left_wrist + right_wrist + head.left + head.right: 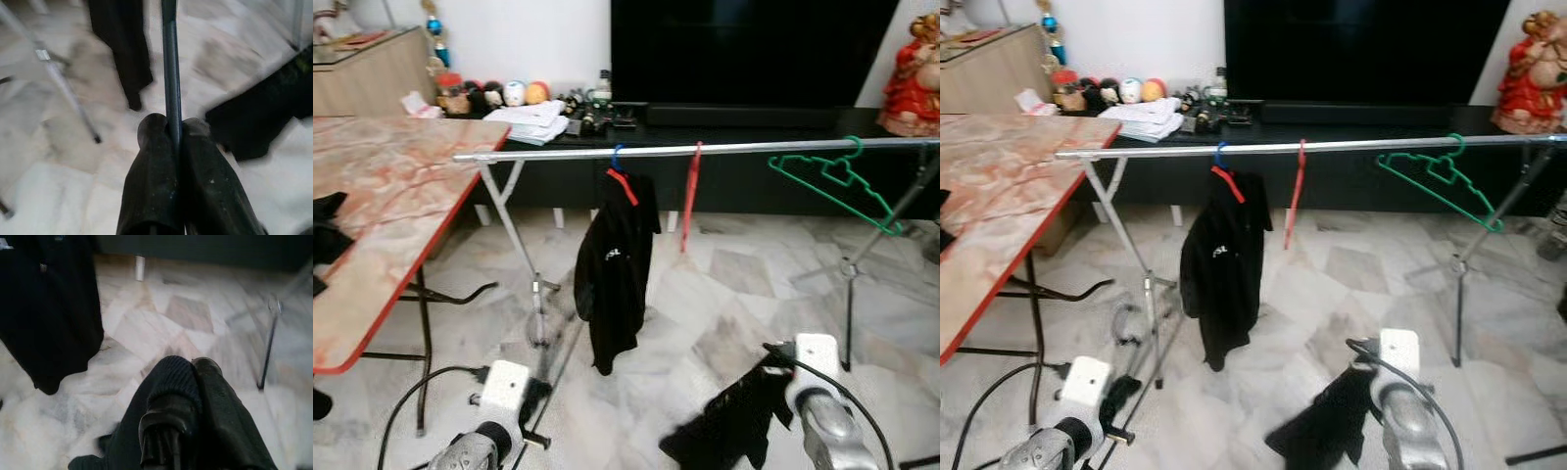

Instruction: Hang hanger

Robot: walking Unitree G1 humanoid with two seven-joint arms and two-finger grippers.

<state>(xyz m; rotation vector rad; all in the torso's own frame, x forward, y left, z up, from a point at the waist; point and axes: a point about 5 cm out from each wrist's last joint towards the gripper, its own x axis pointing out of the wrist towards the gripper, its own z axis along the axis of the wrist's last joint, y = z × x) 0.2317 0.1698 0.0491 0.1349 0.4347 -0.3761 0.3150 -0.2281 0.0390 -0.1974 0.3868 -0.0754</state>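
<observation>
Head views: the landmark is the silver rail [705, 149] of a drying rack that crosses the room. On it hang a black shirt [612, 274] on a blue hanger, a bare red hanger [691, 196] just beside it, and a green hanger [837, 181] further toward the robot's right. Well below the rail, the right gripper [773, 364] carries a black garment [729, 421]; the left gripper [533, 397] is low too, under the rail's left end. Risk, as a judgement: the lift to the rail is long, and the cloth could slide off or the hook miss. A marble-topped table [382, 186] stands left of the rail; a dark TV and cluttered low console sit behind it. Left wrist view: fingers [151, 186] pressed together on a thin dark rod [169, 73], probably the hanger to be hung; a thin grip could twist. Right wrist view: fingers [215, 396] clamped on dark cloth above glossy marble floor [186, 313], rather blurred.
</observation>
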